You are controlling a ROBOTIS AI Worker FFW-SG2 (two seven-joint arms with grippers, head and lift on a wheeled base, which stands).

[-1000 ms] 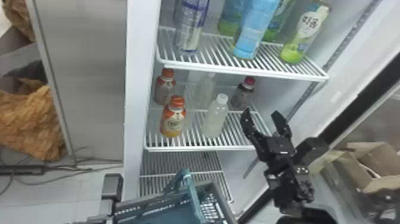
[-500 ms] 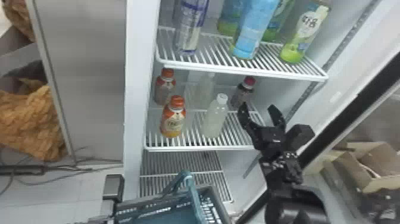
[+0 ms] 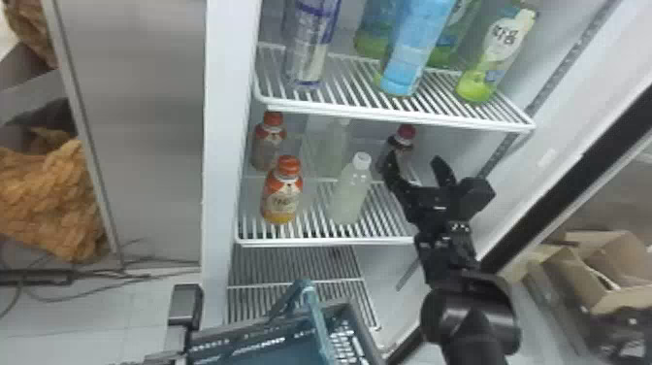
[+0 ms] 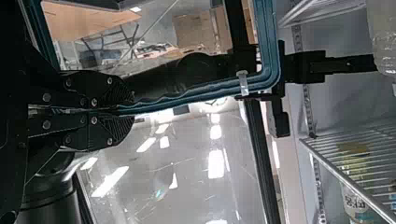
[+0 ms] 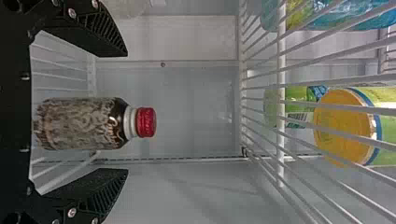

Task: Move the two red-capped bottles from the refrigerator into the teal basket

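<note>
Fingers apart, the right gripper (image 3: 413,156) has nosed toward eleven o'clock, up to the dark red-capped bottle (image 5: 79,123), so a grip seems near.

Five bottles (image 3: 282,201) on one shelf (image 3: 330,241)

Two orange-capped bottles (image 3: 269,145); two pale-capped bottles (image 3: 348,196); one red-capped bottle (image 5: 84,123); at least five containers (image 3: 412,58) on the upper shelf (image 3: 398,114); one teal basket (image 3: 262,347).
</note>
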